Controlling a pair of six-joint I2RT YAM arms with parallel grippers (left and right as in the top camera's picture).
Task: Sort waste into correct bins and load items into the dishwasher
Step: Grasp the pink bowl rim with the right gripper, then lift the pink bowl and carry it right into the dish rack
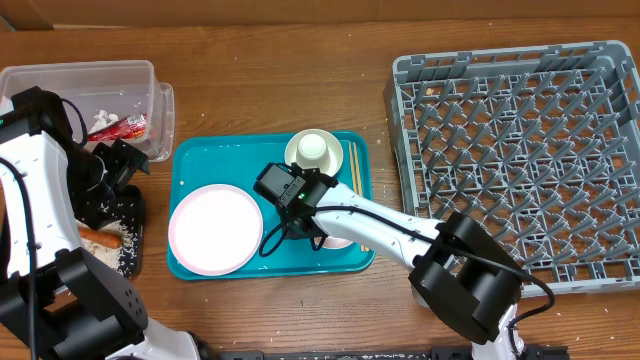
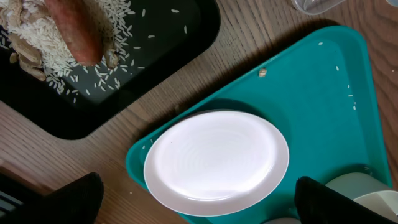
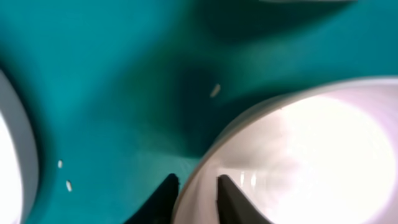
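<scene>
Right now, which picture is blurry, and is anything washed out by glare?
Right wrist view: blurred from closeness, the white dish glaring and nearly featureless. Left wrist view: sharp, mild sheen on the large plate. Overhead view: evenly lit, crisp.

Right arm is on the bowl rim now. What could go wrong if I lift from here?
1. The right end effector is closing on only the thin rim of the bowl, so the bowl may tilt or slip once lifted.
2. The plate lies close beside it on the tray; a swinging bowl could knock it.
3. The chopsticks lie toward the rack; a low carry might sweep them off.
</scene>
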